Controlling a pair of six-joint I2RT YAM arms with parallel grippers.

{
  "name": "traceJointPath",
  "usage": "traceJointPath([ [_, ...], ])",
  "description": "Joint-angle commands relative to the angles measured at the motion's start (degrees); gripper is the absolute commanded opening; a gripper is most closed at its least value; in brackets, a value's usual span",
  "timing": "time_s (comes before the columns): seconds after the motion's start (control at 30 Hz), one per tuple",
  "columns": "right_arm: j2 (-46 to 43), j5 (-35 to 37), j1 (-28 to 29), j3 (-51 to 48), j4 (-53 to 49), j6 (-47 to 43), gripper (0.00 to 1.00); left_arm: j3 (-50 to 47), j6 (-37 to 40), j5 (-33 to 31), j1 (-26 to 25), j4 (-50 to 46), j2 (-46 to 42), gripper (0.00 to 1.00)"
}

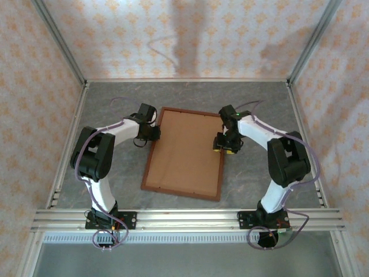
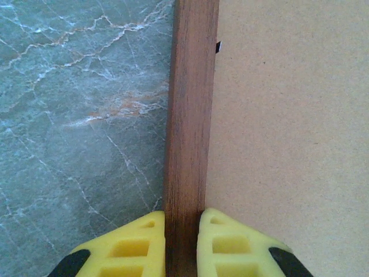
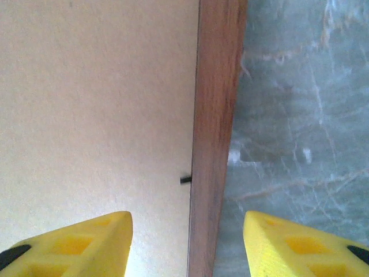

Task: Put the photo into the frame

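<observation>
Pinching left rail of frame (image 2: pixel 187 115) with left gripper (image 2: pixel 183 218); straddling right rail with right gripper (image 3: pixel 187 218), spread, no contact. Lying at middle of table (image 1: pixel 259 184), backing board (image 1: pixel 187 150) up. Risking twist or slip if lifted one-sided; board likely shaken loose.

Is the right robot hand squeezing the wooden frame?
No, the right gripper has its yellow fingers wide apart, with gaps either side of the frame.

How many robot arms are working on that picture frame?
2: the white-and-black left arm is at the left edge of the thin reddish-brown wooden frame, the right arm at its right edge.
</observation>
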Motion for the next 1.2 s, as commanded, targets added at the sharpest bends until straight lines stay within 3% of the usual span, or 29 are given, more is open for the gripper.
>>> traceJointPath([
  [0.0, -3.06, -2.52, 0.36, -4.35, -2.74, -0.67, 0.50, -3.01, -2.39, -2.55, -0.47, -3.75, 1.06, 0.08],
  [0.37, -9.57, -4.63, 4.41, -11.37, -9.46, 0.78, 0.38, -2.71, -2.39, -1.49, -0.36, -3.50, 1.45, 0.08],
  [1.17, -6.50, -6.03, 8.96, -16.05, -4.61, 2.76, 0.38, -2.71, -2.39, -1.02, -0.41, -3.49, 1.27, 0.08],
])
